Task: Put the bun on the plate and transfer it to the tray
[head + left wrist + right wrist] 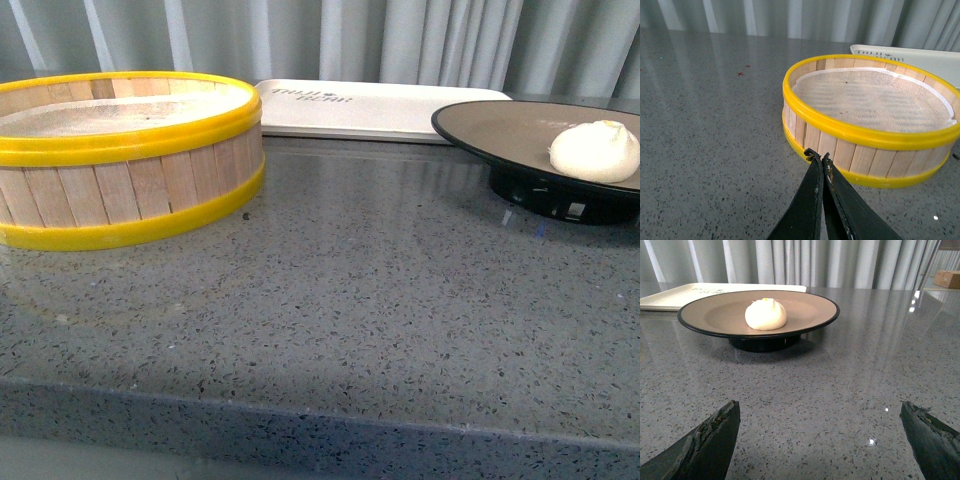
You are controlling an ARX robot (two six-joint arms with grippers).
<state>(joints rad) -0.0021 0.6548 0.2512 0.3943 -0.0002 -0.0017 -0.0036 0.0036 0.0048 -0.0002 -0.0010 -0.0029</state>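
Note:
The cream-white bun (594, 150) sits on the brown plate (500, 130) with a black rim at the right of the counter. The off-white tray (370, 108) lies behind, between the plate and the steamer basket. In the right wrist view the bun (765, 314) rests on the plate (810, 310), and my right gripper (819, 412) is open and empty, well short of the plate, above the counter. In the left wrist view my left gripper (819, 155) is shut and empty, close beside the basket's wall. Neither gripper shows in the front view.
A yellow-rimmed wooden steamer basket (120, 160) stands at the left, and its cloth-lined inside (870, 97) holds nothing. The grey speckled counter (340, 300) has its front edge near the camera. Curtains hang behind. A tray corner (905, 55) shows behind the basket.

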